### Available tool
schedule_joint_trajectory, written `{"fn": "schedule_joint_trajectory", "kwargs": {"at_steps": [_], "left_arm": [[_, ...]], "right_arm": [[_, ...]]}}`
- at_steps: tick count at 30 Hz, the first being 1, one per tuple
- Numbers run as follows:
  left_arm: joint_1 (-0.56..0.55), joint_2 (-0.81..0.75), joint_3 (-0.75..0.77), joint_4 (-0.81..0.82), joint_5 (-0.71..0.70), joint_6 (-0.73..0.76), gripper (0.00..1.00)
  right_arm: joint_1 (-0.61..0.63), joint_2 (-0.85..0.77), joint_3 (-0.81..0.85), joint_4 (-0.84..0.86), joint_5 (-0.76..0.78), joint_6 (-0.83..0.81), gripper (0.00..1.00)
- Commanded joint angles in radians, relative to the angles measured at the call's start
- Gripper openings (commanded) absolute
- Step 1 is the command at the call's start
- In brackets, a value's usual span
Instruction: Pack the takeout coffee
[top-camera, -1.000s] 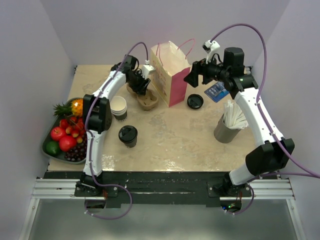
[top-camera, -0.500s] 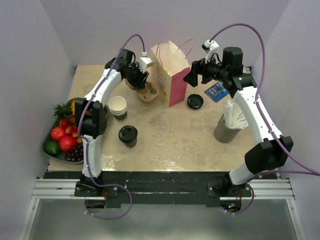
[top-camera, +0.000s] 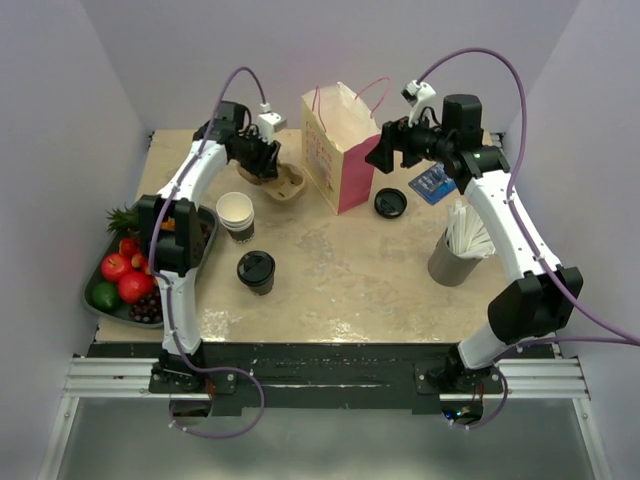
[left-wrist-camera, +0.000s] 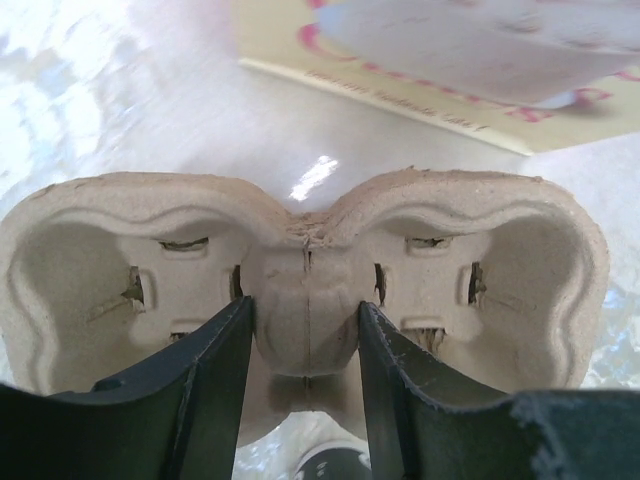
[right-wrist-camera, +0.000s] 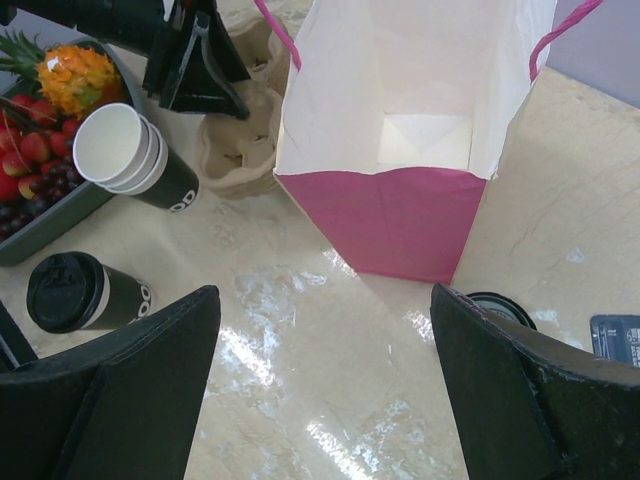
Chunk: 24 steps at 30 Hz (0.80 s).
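The takeout coffee (top-camera: 256, 271), a black-lidded cup (right-wrist-camera: 80, 292), stands upright on the table's near left, away from both grippers. At the back left, my left gripper (top-camera: 262, 160) is shut on the centre ridge of a brown cardboard cup carrier (top-camera: 282, 186). In the left wrist view its fingers (left-wrist-camera: 215, 380) pinch that ridge, and the carrier's two wells (left-wrist-camera: 500, 260) spread out to either side. My right gripper (top-camera: 385, 152) hangs open above the table beside the pink and white paper bag (top-camera: 340, 145). Nothing sits between its jaws (right-wrist-camera: 322, 300). The bag (right-wrist-camera: 400, 200) stands open and upright.
Stacked lidless cups (top-camera: 236, 215) stand left of centre. A loose black lid (top-camera: 390, 203) lies right of the bag, with a blue card (top-camera: 432, 183) behind it. A grey holder of straws (top-camera: 458, 250) stands at the right. A fruit tray (top-camera: 95, 275) fills the left edge.
My left gripper has swung left and back with the carrier, drawing it away from the bag. The right gripper has stayed nearly still.
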Motion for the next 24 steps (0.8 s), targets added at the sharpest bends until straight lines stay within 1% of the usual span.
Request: {"fn": "schedule_joint_trajectory", "kwargs": {"at_steps": [1,2,3,4,5,6,7,8,9,10,11,12,13,15,16,17,18,19,20,21,22,23,24], "left_arm": [[-0.029,-0.058,-0.048,0.069,-0.195,0.109,0.24],[-0.05,-0.084,-0.097,0.113,-0.256,0.161,0.23],[-0.064,-0.127,-0.137,0.151,-0.278,0.179,0.23],[-0.048,-0.129,-0.136,0.162,-0.184,0.11,0.23],[-0.023,-0.112,-0.101,0.129,-0.122,0.072,0.23],[-0.011,-0.047,-0.051,0.079,-0.109,0.053,0.22],[-0.024,-0.024,0.024,-0.013,-0.179,0.085,0.2],[-0.034,-0.017,0.027,-0.014,-0.194,0.081,0.2],[-0.017,-0.031,0.016,0.029,-0.169,0.049,0.2],[-0.005,-0.032,0.013,0.037,-0.124,0.006,0.2],[-0.008,-0.033,0.016,0.038,-0.154,0.018,0.2],[-0.038,-0.045,0.016,0.053,-0.201,0.05,0.2],[-0.052,-0.055,-0.007,0.07,-0.289,0.108,0.2],[-0.083,-0.103,-0.05,0.145,-0.365,0.16,0.2],[-0.09,-0.115,-0.088,0.162,-0.425,0.21,0.2],[-0.098,-0.124,-0.099,0.172,-0.439,0.225,0.2],[-0.094,-0.122,-0.079,0.155,-0.427,0.214,0.21],[-0.074,-0.103,-0.041,0.117,-0.313,0.097,0.22],[-0.039,-0.068,0.025,0.054,-0.193,0.015,0.22],[0.039,0.028,0.144,-0.057,-0.065,-0.058,0.21],[0.044,0.03,0.114,-0.051,-0.082,-0.065,0.19],[0.022,0.006,0.063,-0.019,-0.191,0.005,0.17],[-0.015,-0.059,-0.035,0.07,-0.262,0.034,0.15]], "right_arm": [[-0.004,-0.02,0.026,0.041,-0.015,0.018,0.89],[-0.004,-0.02,0.027,0.041,-0.012,0.017,0.89],[-0.004,-0.02,0.024,0.04,-0.011,0.015,0.89],[-0.004,-0.02,0.024,0.038,-0.011,0.015,0.89],[-0.004,-0.019,0.021,0.041,-0.013,0.017,0.89],[-0.004,-0.017,0.02,0.043,-0.016,0.018,0.89],[-0.003,-0.013,0.02,0.046,-0.018,0.021,0.89],[-0.004,-0.011,0.021,0.051,-0.016,0.024,0.89],[-0.004,-0.008,0.023,0.052,-0.018,0.027,0.89],[-0.004,-0.005,0.024,0.052,-0.018,0.029,0.89],[-0.003,0.0,0.03,0.052,-0.019,0.03,0.89],[-0.003,0.001,0.035,0.051,-0.018,0.03,0.89],[-0.003,0.003,0.035,0.051,-0.018,0.029,0.89],[-0.004,0.006,0.039,0.048,-0.018,0.029,0.89],[-0.003,0.007,0.039,0.048,-0.018,0.03,0.89],[-0.004,0.009,0.036,0.048,-0.019,0.03,0.89],[-0.004,0.01,0.035,0.049,-0.019,0.032,0.89],[-0.004,0.01,0.033,0.051,-0.019,0.035,0.89],[-0.004,0.012,0.033,0.055,-0.019,0.037,0.89],[-0.003,0.015,0.033,0.057,-0.019,0.038,0.89],[-0.004,0.015,0.035,0.057,-0.021,0.04,0.89],[-0.004,0.017,0.036,0.058,-0.021,0.04,0.89],[-0.004,0.017,0.036,0.058,-0.019,0.041,0.89]]}}
